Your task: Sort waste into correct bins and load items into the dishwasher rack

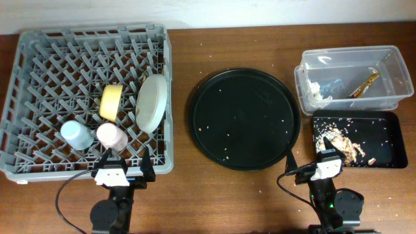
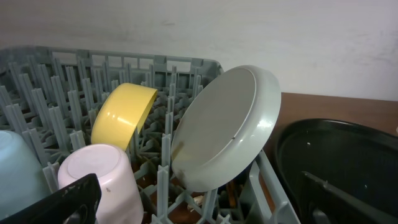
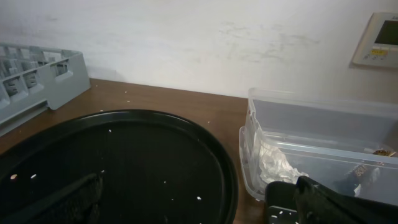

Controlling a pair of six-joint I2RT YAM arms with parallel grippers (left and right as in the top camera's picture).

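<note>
The grey dishwasher rack (image 1: 39, 65) at the left holds the yellow bowl (image 1: 112, 101), the white plate (image 1: 151, 102) on edge, the light-blue cup (image 1: 77, 135) and the pink cup (image 1: 111, 136), both upside down. The clear tub (image 1: 390, 62) holds crumpled white paper (image 1: 317, 93) and a brown wrapper (image 1: 365, 82). The black rectangular tray (image 1: 387, 130) holds food scraps (image 1: 344, 146). My left gripper (image 1: 122, 173) is open and empty at the rack's front edge, with the pink cup (image 2: 102, 177) and plate (image 2: 224, 130) just ahead. My right gripper (image 1: 323, 168) is open and empty at the black tray's front left corner.
A large round black tray (image 1: 244, 117) with scattered crumbs lies in the middle, between rack and bins; it fills the lower left of the right wrist view (image 3: 137, 162). The clear tub (image 3: 323, 130) stands just right of it. A wall runs behind the table.
</note>
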